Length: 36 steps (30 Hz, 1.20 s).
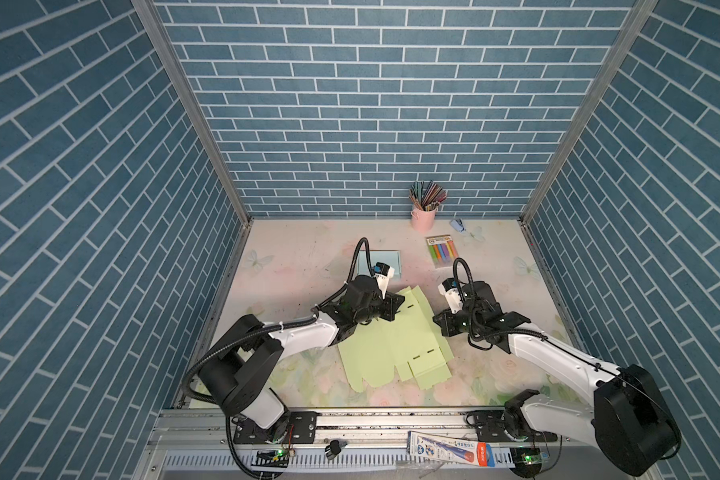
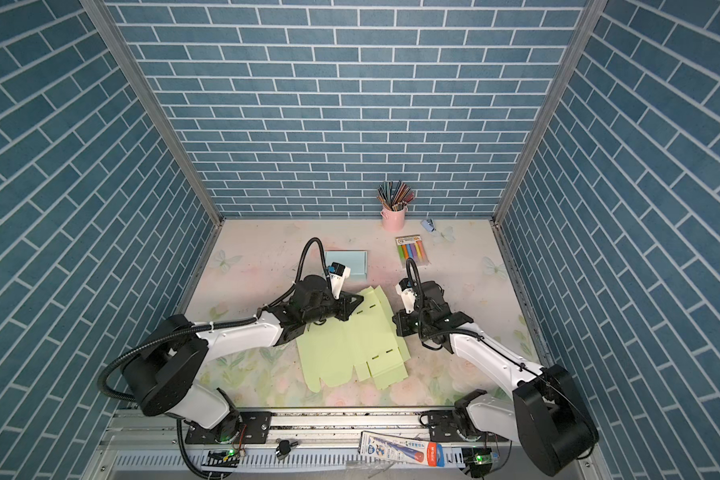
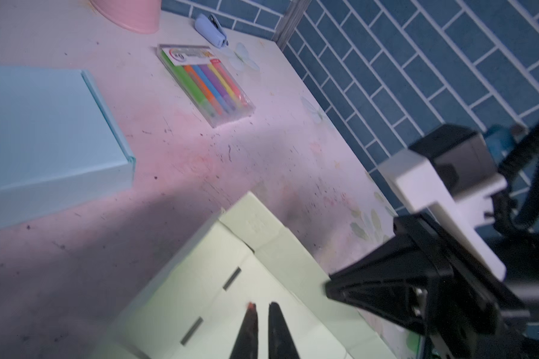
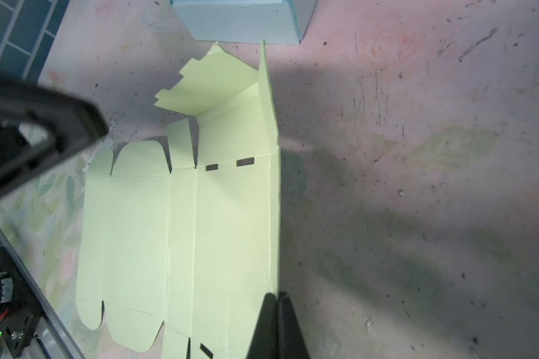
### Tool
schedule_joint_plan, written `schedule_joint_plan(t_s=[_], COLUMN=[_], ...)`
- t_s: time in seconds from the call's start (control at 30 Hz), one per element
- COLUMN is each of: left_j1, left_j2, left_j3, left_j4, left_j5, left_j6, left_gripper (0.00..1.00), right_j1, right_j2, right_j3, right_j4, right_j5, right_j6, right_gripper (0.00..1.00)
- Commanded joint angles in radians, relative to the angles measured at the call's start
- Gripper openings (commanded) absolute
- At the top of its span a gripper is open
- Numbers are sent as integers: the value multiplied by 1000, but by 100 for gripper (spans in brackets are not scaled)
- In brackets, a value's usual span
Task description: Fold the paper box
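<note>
The paper box (image 1: 387, 353) (image 2: 346, 353) is a pale green die-cut sheet lying mostly flat mid-table. In the right wrist view its far end (image 4: 206, 87) has one panel and a side flap lifted. My left gripper (image 1: 396, 308) (image 2: 352, 307) hangs over the sheet's far left part. Its fingers (image 3: 251, 323) stand nearly together over the green surface (image 3: 262, 248). I cannot tell whether they touch it. My right gripper (image 1: 436, 321) (image 4: 276, 295) is shut at the sheet's right edge, and the narrow edge strip (image 4: 274, 217) runs into the seam between its fingers.
A flat light blue box (image 1: 385, 262) lies just behind the left gripper. A pink cup of pencils (image 1: 424, 216), a small stapler (image 1: 458, 224) and a pack of coloured markers (image 1: 442, 251) sit at the back right. Brick-patterned walls enclose three sides.
</note>
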Motion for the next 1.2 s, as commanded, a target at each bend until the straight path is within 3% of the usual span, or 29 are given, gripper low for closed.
schedule_joint_plan(t_s=[0.0, 0.23, 0.53, 0.73, 0.93, 1.17], left_j1=[32, 43, 39, -24, -94, -65], left_j2=[53, 99, -87, -179, -177, -169], left_j3=[45, 121, -15, -51, -68, -78], left_j4=[11, -1, -10, -61, -67, -66], left_j5=[4, -9, -62, -73, -69, -83], left_j6=[-15, -13, 35, 70, 63, 60], left_gripper=[6, 4, 7, 9, 10, 9], right_j1=[4, 14, 15, 14, 16, 63], right_j2=[-62, -44, 10, 5, 32, 16], right_j3=[24, 67, 116, 146, 192, 182], right_j4=[-45, -40, -72, -53, -72, -52], right_j5=[46, 5, 25, 23, 8, -27], right_j6=[-81, -93, -105, -123, -167, -179], right_gripper=[0, 0, 0, 0, 0, 0])
